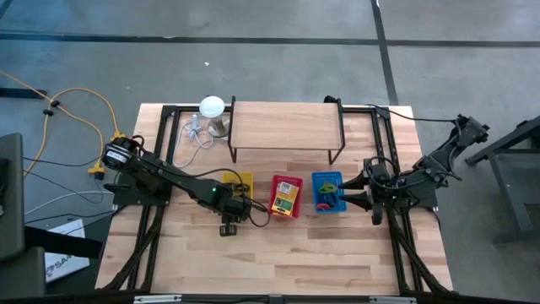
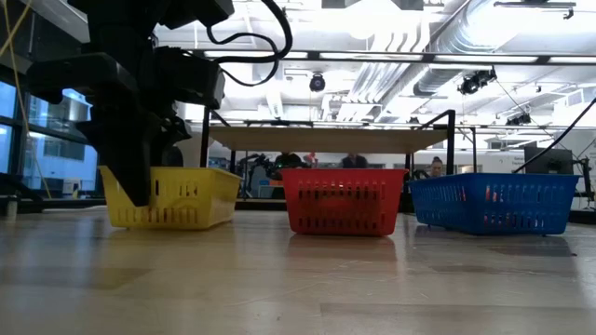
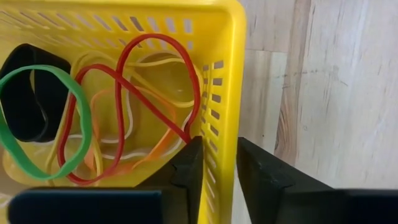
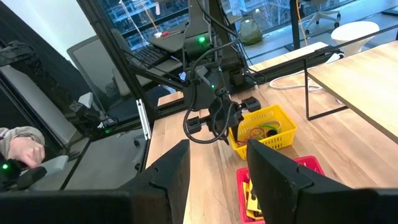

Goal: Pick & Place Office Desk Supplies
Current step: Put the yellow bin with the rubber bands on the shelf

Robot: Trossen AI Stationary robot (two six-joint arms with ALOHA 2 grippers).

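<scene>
Three small baskets stand in a row on the table: yellow (image 1: 245, 180), red (image 1: 286, 196) and blue (image 1: 327, 192). In the left wrist view the yellow basket (image 3: 124, 12) holds red (image 3: 155, 74), green (image 3: 43, 118), yellow and orange rubber bands and a black loop. Yellow-and-green card boxes lie in the red basket, and coloured rings lie in the blue one. My left gripper (image 1: 234, 205) is down at the yellow basket, shut across its wall. My right gripper (image 1: 350, 198) hangs open just right of the blue basket and touches nothing. My left gripper (image 3: 219, 149) pinches a side wall of the yellow basket (image 3: 219, 124), with one finger (image 3: 189, 168) inside and one finger (image 3: 261, 177) outside. The fingers come from above, pointing down. The basket (image 2: 177, 200) stands with its bottom on the table. The red band's end lies right beside the inner finger.
A low wooden shelf on black legs (image 1: 287, 127) spans the far side behind the baskets. A white round-topped object with a cable (image 1: 211, 107) sits at the shelf's left end. Bare wood lies toward the near edge. A person's hand (image 4: 18, 149) shows beyond the table.
</scene>
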